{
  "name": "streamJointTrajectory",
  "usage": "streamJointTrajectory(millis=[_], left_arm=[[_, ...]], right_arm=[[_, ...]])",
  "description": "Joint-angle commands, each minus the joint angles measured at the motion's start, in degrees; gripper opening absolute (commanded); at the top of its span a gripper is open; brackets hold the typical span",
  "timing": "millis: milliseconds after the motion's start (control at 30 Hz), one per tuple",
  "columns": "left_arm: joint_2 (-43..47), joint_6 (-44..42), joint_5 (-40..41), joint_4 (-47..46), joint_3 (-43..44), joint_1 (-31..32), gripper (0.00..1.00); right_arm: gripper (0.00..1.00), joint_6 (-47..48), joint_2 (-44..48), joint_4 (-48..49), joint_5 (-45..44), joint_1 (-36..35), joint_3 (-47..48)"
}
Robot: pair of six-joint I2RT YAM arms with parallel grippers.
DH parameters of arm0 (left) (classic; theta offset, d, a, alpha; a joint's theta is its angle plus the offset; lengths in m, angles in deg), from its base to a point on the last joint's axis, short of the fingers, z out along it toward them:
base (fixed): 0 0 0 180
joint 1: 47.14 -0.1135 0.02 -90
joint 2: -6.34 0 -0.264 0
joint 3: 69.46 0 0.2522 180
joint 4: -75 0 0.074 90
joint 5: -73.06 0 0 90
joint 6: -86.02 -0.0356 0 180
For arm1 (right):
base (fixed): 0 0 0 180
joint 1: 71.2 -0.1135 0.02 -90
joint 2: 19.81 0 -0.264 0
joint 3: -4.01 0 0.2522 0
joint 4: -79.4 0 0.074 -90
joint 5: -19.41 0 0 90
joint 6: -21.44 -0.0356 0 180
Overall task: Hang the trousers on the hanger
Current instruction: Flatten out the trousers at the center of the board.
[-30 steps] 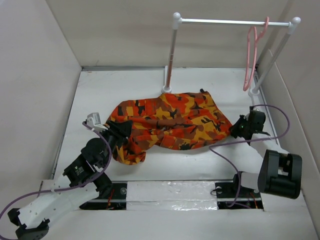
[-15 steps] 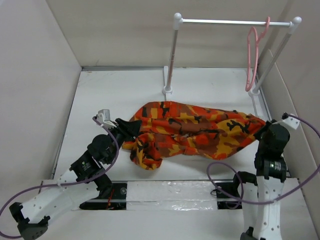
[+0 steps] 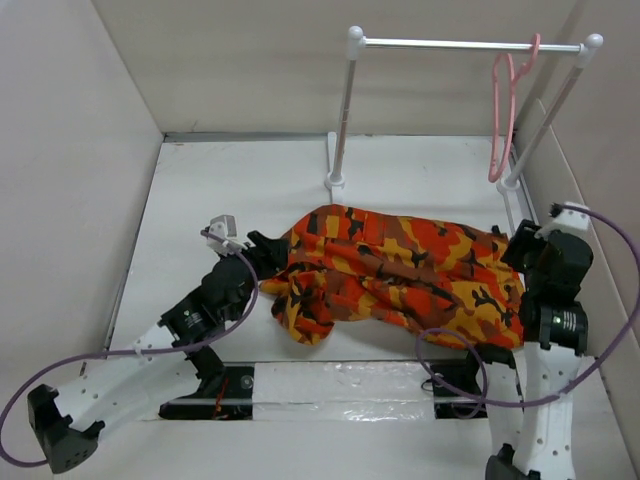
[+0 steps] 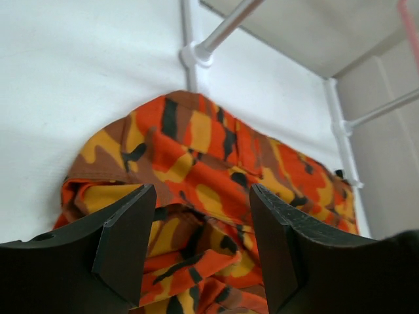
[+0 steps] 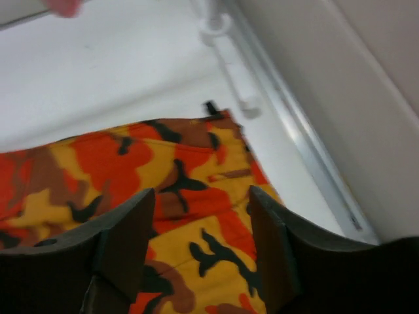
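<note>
The camouflage trousers lie in a crumpled band across the table, from my left gripper to my right one. My left gripper is at their left end, jaws part open over the folds, gripping nothing. My right gripper is at their right end, jaws part open and closing above the cloth, also empty. The pink hanger hangs by its hook on the right end of the rail, clear of the trousers. It shows as a pink edge in the left wrist view.
The white-and-silver rail stand stands at the back, its left post base just behind the trousers and its right post by the right wall. Beige walls close in the left, back and right. The right arm's purple cable loops near the trousers' front right.
The trousers went from a broad heap to a stretched band and shifted right and nearer. The right arm swung up to the right wall. The left gripper moved right and forward.
</note>
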Motion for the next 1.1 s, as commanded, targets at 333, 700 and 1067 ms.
streamJointTrajectory(millis=[333,700,1067], left_arm=[[-13.2,3.0,-25.9,-9.9,-9.9,-27.8,0.47],[-27.4,3.7,-26.0,-12.9,-6.6,-25.0,0.34],[-23.5,-2.0,-11.9,-4.4,9.3,-24.4,0.00]], right_arm=[[0.18,7.2,-17.4,23.2,17.7,-35.4,-4.9],[0.60,7.5,-31.5,34.4,6.8,-55.9,-4.8],[0.00,5.2,-39.9,42.2,9.4,-54.9,-13.4]])
